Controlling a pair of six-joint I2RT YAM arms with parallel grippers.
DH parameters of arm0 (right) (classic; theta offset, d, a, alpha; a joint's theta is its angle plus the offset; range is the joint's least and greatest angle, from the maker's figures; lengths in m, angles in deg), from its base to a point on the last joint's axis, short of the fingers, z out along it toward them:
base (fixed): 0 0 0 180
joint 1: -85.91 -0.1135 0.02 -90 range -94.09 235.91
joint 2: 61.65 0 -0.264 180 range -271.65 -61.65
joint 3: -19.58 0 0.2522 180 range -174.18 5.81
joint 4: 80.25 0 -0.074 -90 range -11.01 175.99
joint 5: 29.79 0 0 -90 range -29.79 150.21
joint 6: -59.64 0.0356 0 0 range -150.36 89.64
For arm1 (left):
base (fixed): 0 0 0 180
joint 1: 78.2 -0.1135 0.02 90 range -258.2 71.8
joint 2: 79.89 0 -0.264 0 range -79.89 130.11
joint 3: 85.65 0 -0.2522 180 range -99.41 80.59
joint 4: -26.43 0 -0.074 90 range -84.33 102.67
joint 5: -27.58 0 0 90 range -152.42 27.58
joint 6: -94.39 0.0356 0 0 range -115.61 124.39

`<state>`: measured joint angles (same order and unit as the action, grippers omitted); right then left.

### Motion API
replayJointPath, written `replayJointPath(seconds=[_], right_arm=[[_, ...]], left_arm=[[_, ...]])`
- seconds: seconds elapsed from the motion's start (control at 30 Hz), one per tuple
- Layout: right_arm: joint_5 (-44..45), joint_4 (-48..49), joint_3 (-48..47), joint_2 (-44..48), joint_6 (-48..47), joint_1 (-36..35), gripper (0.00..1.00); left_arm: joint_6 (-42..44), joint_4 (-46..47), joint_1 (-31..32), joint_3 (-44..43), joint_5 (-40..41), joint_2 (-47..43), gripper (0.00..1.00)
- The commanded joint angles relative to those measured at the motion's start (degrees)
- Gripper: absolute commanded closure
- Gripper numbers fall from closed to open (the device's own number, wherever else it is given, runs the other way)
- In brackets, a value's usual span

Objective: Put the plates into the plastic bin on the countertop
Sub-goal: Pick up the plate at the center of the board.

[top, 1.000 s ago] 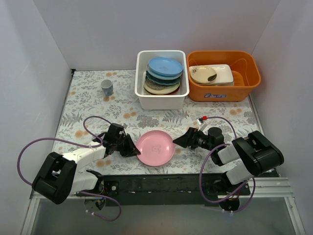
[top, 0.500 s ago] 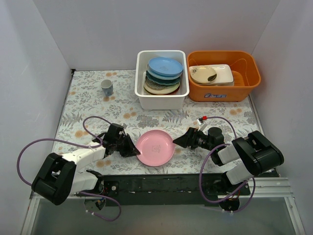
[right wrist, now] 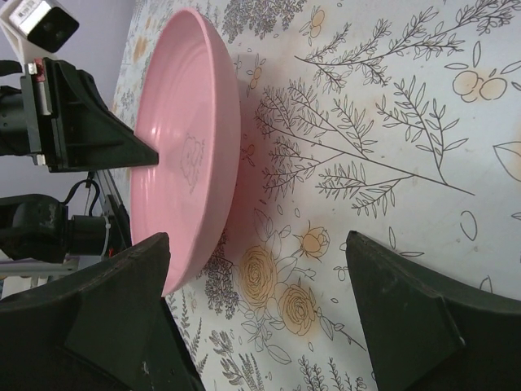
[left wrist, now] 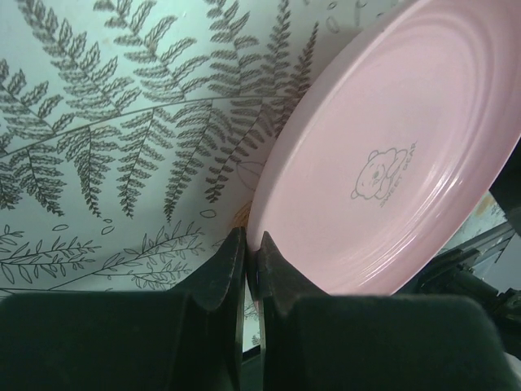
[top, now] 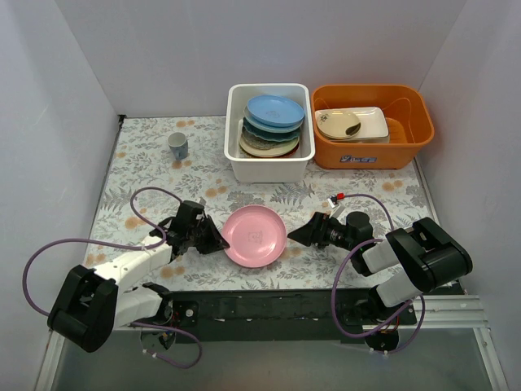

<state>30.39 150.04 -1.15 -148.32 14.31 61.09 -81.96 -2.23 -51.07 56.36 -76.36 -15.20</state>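
The pink plate [top: 255, 235] with a small bear print hangs just above the countertop [top: 146, 175], held by its left rim. My left gripper [top: 221, 243] is shut on that rim; in the left wrist view the fingers [left wrist: 232, 269] pinch the plate [left wrist: 399, 155] edge. My right gripper [top: 293, 235] is open and empty just right of the plate; the right wrist view shows the plate [right wrist: 183, 147] ahead of its spread fingers [right wrist: 114, 301]. The white plastic bin [top: 269, 167] at the back holds a stack of plates, a blue one [top: 275, 109] on top.
An orange tub [top: 373, 153] right of the bin holds a white rectangular dish [top: 370, 124] and a beige bowl [top: 337, 123]. A small mug [top: 177, 145] stands at the back left. White walls enclose the table on three sides.
My left gripper has lifted the pink plate and carried it slightly up and towards the back. The right arm has stayed where it was.
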Motion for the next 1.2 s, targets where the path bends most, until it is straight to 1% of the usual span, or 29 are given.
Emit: replayJointPath(seconds=[0.0, 0.23, 0.5, 1.17], right_arm=[[-0.6, -1.6, 0.5, -0.5, -0.7, 0.0, 0.04], [-0.5, -1.8, 0.9, 0.3, -0.7, 0.0, 0.03], [-0.5, -2.4, 0.9, 0.6, -1.2, 0.0, 0.04], [-0.9, -1.4, 0.3, -2.0, -1.1, 0.0, 0.04]], left_arm=[[0.1, -0.4, 0.2, -3.7, 2.5, -3.0, 1.00], [0.7, -2.5, 0.2, -6.1, 4.5, -4.2, 1.00], [1.5, -4.3, 0.2, -10.9, 6.7, -4.8, 1.00], [5.1, -3.8, 0.2, -24.7, 7.3, 0.3, 1.00]])
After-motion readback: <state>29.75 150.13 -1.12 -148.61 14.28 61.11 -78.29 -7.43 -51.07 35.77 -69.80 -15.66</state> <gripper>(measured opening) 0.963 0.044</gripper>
